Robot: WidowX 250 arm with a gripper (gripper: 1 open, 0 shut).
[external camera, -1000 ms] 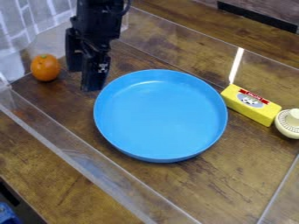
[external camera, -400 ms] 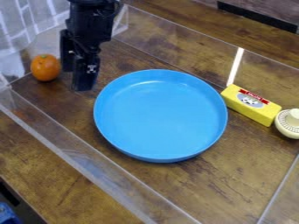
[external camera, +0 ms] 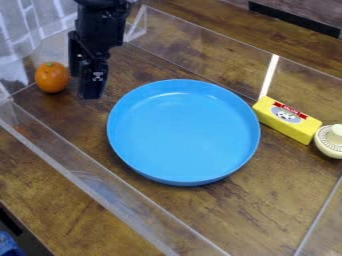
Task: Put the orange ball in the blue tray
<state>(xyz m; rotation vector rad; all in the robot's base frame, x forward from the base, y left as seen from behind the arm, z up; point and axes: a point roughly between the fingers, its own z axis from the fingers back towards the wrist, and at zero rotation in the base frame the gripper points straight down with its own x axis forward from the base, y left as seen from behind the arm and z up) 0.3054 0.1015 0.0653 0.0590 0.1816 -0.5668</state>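
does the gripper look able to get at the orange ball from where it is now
Probably yes. The gripper hangs open just right of the orange ball, nothing lies between them, and the blue tray sits off to the other side.

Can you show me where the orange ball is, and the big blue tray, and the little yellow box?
orange ball (external camera: 51, 77): camera view, middle of its round front.
blue tray (external camera: 183, 130): camera view, bare floor of the dish.
yellow box (external camera: 289, 120): camera view, its top face.
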